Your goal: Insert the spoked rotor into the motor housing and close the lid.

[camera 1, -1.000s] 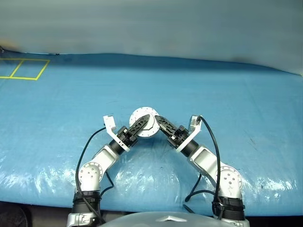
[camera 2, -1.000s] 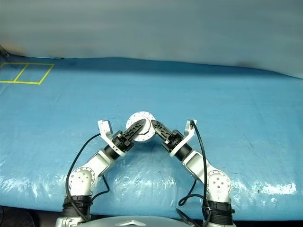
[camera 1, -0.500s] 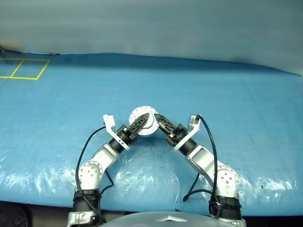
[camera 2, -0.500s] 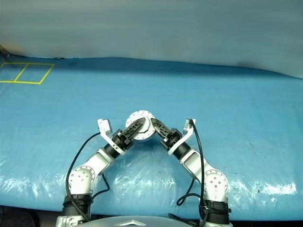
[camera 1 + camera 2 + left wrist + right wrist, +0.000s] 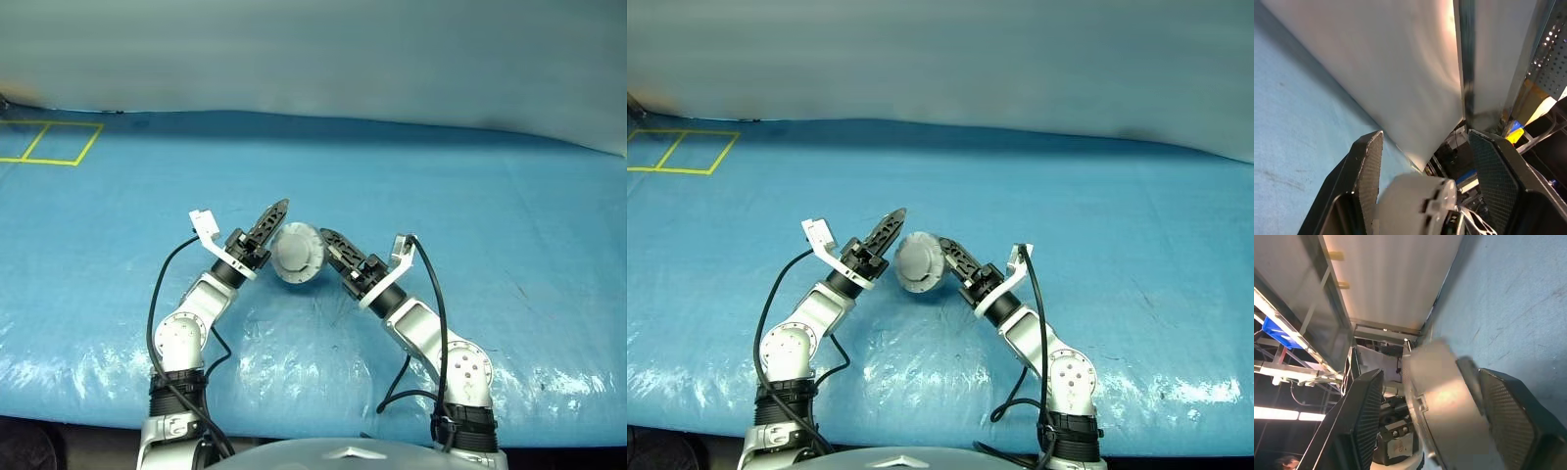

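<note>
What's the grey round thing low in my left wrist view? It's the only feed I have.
Observer: The motor housing, tilted up on edge, plain face toward the head camera.
Operator: Is my left gripper on it?
Observer: No. Seen from the head, the left gripper points up past its edge, open.
Operator: And the right one?
Observer: The right gripper straddles it, open; a gap shows beside one finger.

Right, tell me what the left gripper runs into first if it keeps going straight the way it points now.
Probably nothing close. The left gripper points up and away over the blue table; the silver disc sits beside and below its fingers, off that line. Beyond, the way looks free up to the pale backdrop, though depth is unclear.
</note>
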Controlling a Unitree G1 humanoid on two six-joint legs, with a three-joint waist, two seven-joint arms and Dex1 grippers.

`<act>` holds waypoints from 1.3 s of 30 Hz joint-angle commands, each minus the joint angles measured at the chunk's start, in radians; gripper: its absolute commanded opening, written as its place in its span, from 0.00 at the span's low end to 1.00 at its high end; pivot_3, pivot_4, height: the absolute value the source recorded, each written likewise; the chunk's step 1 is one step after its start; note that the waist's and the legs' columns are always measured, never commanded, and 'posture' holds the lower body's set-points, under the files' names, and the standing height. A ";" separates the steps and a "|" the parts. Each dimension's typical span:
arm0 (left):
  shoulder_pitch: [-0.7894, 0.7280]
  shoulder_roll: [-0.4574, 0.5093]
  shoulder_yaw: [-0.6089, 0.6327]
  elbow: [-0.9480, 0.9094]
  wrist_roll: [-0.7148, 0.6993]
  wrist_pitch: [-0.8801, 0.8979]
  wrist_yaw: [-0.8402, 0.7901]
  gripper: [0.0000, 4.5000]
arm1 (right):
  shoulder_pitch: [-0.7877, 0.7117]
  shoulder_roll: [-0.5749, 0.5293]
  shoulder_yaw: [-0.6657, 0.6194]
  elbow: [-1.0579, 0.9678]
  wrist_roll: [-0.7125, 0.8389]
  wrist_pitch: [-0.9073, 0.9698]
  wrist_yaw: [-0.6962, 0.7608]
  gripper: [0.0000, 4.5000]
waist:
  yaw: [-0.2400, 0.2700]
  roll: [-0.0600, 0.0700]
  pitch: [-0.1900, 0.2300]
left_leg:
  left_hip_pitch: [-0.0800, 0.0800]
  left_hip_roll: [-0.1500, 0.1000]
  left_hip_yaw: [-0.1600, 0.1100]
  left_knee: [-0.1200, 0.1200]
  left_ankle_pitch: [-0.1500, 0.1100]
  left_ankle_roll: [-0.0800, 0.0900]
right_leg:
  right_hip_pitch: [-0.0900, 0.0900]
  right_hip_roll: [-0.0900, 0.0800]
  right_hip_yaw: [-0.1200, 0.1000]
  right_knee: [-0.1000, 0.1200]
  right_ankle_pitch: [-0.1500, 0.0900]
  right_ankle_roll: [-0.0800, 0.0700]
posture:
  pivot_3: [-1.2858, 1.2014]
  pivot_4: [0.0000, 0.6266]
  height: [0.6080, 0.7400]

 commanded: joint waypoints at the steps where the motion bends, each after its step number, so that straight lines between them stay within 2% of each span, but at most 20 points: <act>1: 0.009 0.014 -0.039 -0.036 0.008 0.021 -0.026 0.65 | -0.013 0.010 -0.001 -0.038 0.011 -0.015 0.003 0.71 | 0.000 0.000 0.000 | 0.000 0.000 0.000 0.000 0.000 0.000 | 0.000 0.000 0.000 0.000 0.000 0.000 | 0.52 0.24 1.00; 4: 0.023 0.030 -0.050 -0.042 0.029 0.012 -0.032 0.65 | -0.008 0.011 0.000 -0.044 0.001 -0.022 -0.005 0.71 | -0.001 0.000 0.000 | 0.000 0.000 0.000 0.000 0.000 0.000 | 0.000 0.000 0.000 0.000 0.000 0.000 | 0.52 0.24 1.00; 18: -0.030 0.127 0.081 -0.007 0.051 -0.072 -0.025 0.65 | -0.004 -0.011 0.016 -0.025 -0.113 -0.024 0.000 0.71 | 0.000 0.000 0.000 | 0.000 0.000 0.000 0.002 0.000 0.000 | 0.000 0.000 0.000 0.002 0.000 0.000 | 0.52 0.24 1.00; 32: -0.034 0.098 0.039 0.014 0.113 -0.077 -0.021 0.65 | 0.016 -0.008 0.017 0.013 -0.275 -0.034 -0.029 0.71 | -0.001 0.000 0.000 | 0.000 0.000 0.000 0.002 0.000 0.000 | 0.000 0.000 0.000 0.002 0.000 0.000 | 0.52 0.24 1.00; 36: -0.039 0.096 0.039 0.027 0.122 -0.073 -0.024 0.65 | 0.030 -0.004 0.018 -0.001 -0.295 -0.036 0.007 0.71 | 0.000 0.000 0.000 | 0.000 0.000 0.000 0.002 0.000 0.000 | 0.000 0.000 0.000 0.002 0.000 0.000 | 0.52 0.24 1.00; 39: -0.041 0.096 0.035 0.035 0.131 -0.074 -0.025 0.65 | 0.038 0.008 0.013 -0.011 -0.303 -0.047 0.015 0.58 | -0.001 0.000 0.000 | 0.000 0.000 0.000 0.002 0.000 0.000 | 0.000 0.000 0.000 0.002 0.000 0.000 | 0.52 0.24 1.00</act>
